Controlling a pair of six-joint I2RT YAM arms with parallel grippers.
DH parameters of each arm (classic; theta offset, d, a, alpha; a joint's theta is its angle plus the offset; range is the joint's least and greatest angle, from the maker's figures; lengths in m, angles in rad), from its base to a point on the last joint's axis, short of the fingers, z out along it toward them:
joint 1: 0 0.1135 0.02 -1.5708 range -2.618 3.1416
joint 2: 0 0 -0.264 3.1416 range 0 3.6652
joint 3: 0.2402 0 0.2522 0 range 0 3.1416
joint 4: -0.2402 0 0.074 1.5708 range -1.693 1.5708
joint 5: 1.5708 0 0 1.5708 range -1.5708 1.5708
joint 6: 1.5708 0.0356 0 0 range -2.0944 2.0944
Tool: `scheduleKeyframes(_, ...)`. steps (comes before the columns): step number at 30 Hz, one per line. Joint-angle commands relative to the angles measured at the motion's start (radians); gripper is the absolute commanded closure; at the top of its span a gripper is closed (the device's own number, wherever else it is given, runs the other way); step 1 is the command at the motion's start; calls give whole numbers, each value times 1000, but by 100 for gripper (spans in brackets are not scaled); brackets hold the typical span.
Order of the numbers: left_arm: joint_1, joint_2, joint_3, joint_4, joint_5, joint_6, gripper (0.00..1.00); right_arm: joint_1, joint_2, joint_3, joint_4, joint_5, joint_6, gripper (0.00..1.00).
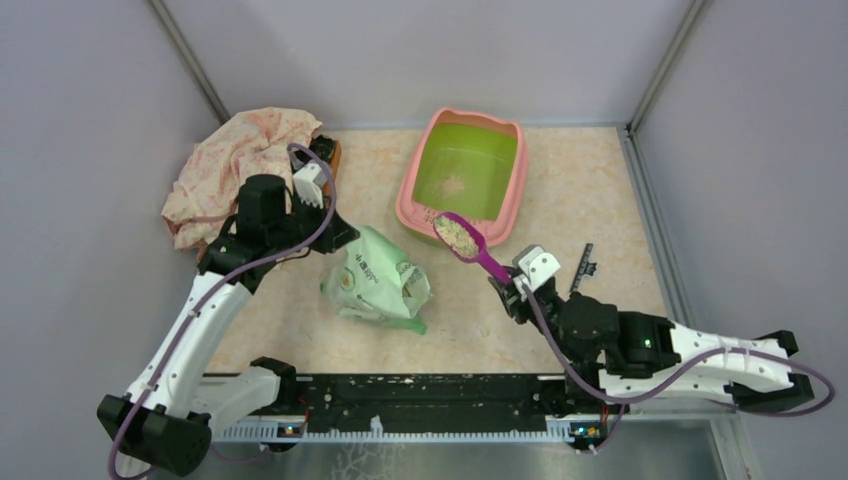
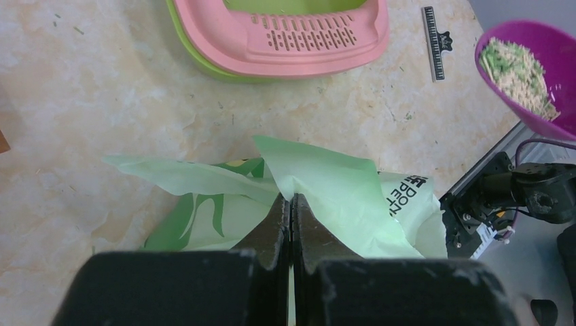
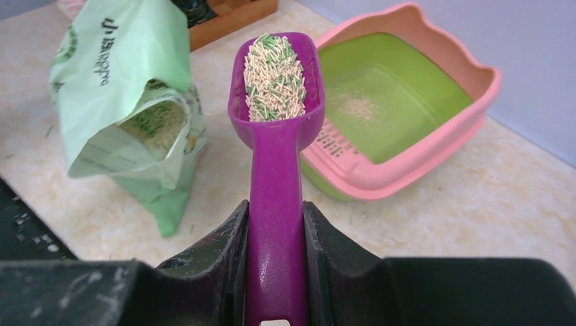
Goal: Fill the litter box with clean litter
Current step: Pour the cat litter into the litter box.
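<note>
Robot lab test cell, plain grey walls (image 1: 80, 120), aluminium frame (image 1: 191, 60), marbled tabletop (image 1: 600, 200)

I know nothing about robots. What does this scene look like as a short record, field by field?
left gripper: shut on the top edge of the bag
right gripper: shut on the handle of the scoop
scoop: held level, bowl by the near rim of the litter box
litter: a heap in the scoop, a small patch on the box floor
bag: open, standing on the table beside the box
</note>
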Motion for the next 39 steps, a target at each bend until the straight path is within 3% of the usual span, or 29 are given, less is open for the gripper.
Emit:
scheduleKeyframes(1, -2, -21, 8, 130, 83, -22, 100, -38, 80, 104, 98, 169, -59, 100)
scheduleKeyframes(8, -2, -37, -8, 144, 96, -27, 100, -407, 211, 164, 115, -174, 0, 100)
scheduleKeyframes(16, -2, -53, -7, 147, 114, -34, 100, -732, 437, 286, 117, -510, 57, 100)
scheduleKeyframes(21, -2, -57, -10, 153, 127, -38, 100, -875, 641, 464, 26, -615, 53, 100)
scheduleKeyframes(24, -2, -62, -10, 157, 136, -45, 100, -960, 806, 612, -112, -697, 54, 100)
scheduleKeyframes(31, -3, -82, -10, 149, 136, -47, 100, -983, 1181, 1000, -508, -706, -46, 100)
scheduleKeyframes(39, -3, -93, -7, 137, 136, -48, 100, -943, 1209, 1072, -567, -627, -64, 100)
